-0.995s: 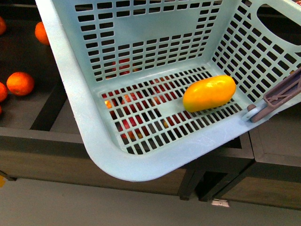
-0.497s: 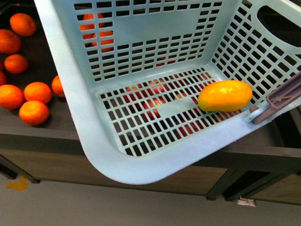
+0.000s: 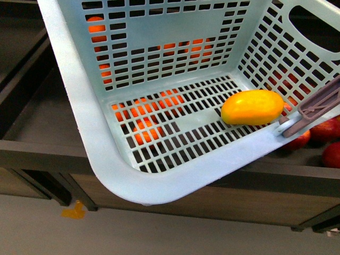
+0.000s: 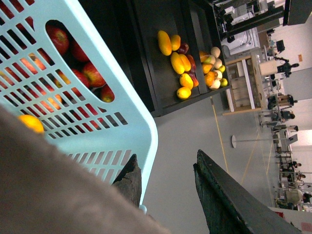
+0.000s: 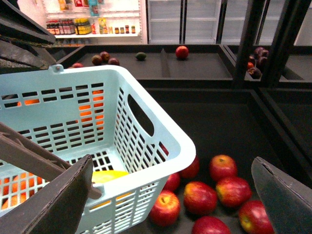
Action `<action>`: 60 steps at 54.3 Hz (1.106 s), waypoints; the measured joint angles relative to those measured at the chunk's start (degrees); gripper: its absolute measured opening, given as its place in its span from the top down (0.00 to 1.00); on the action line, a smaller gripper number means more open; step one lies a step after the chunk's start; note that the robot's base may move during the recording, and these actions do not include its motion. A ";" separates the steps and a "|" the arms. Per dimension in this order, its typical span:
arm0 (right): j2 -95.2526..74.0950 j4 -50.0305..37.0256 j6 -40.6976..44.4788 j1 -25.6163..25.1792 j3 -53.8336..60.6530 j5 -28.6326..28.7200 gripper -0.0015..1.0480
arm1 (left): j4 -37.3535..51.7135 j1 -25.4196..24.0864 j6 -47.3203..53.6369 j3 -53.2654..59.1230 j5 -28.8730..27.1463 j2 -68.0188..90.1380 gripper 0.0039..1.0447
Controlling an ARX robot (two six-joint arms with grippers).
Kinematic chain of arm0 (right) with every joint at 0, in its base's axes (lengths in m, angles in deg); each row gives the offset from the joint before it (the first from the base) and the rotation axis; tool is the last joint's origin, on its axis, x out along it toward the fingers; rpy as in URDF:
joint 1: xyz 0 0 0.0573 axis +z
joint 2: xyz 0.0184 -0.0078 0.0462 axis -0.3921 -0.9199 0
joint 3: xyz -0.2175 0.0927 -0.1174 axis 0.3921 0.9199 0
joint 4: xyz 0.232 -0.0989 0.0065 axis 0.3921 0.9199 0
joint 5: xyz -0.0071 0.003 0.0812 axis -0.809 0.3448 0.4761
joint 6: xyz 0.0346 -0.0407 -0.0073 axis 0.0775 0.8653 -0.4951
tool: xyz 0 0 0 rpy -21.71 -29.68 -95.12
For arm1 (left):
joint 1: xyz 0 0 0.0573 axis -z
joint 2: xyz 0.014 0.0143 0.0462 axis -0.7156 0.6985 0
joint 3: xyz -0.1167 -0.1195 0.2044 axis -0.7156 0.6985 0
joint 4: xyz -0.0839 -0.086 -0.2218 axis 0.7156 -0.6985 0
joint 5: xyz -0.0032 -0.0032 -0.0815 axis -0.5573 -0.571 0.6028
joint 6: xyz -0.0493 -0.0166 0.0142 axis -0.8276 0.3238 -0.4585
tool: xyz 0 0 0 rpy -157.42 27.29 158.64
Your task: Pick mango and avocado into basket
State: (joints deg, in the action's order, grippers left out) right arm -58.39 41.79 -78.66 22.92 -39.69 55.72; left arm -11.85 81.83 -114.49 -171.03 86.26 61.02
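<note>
The light blue basket (image 3: 79, 122) fills the front view, tilted, with the glossy yellow-orange mango (image 3: 252, 107) lying in its floor's right corner. The brown handle (image 3: 319, 103) crosses the right rim. In the left wrist view my left gripper (image 4: 165, 163) is open, the basket's handle (image 4: 48, 190) a blurred brown mass close to the lens, beside the basket wall (image 4: 122, 97). My right gripper (image 5: 173, 195) is open beside the basket (image 5: 161, 131), above red apples, and the mango (image 5: 109, 175) shows inside. A small dark green fruit (image 5: 141, 56), possibly the avocado, lies on a far shelf.
Red apples (image 5: 200, 197) fill the dark bin under my right gripper and show by the basket (image 3: 324, 130). Oranges (image 3: 143, 130) show through the basket's slots. A dark shelf edge (image 3: 32, 154) runs below. Yellow mangoes and mixed fruit (image 4: 178, 61) lie on another shelf.
The scene behind the basket has shifted: the loose oranges at the left are gone from open view, and red apples have appeared at the right. The mango slid right, then stayed.
</note>
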 joint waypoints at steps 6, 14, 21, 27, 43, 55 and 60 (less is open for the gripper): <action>-0.09 0.02 0.02 0.04 0.02 0.07 0.08 | 0.00 -0.15 0.02 0.00 -0.20 -0.02 0.71; -0.07 0.04 0.02 0.07 0.02 0.04 0.08 | 0.00 -0.17 0.07 0.00 -0.04 0.00 0.71; 0.02 0.02 0.02 0.07 0.02 -0.02 0.08 | 0.00 -0.15 0.04 0.00 -0.04 0.00 0.71; -0.04 0.04 0.02 0.04 0.02 0.04 0.08 | 0.00 -0.17 0.00 0.02 0.04 0.00 0.71; -0.04 0.09 0.02 0.11 0.02 -0.07 0.08 | 0.00 -0.20 0.00 0.04 -0.09 0.00 0.71; -0.04 0.09 0.02 0.11 0.02 0.00 0.08 | 0.00 -0.20 0.11 0.04 -0.09 0.00 0.71; -0.04 0.09 0.02 0.11 0.02 0.04 0.08 | 0.00 -0.20 0.09 0.04 0.04 0.00 0.71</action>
State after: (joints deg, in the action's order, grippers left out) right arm -58.43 41.88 -78.64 23.03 -39.67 55.77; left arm -11.85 81.64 -114.41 -170.99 86.30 61.02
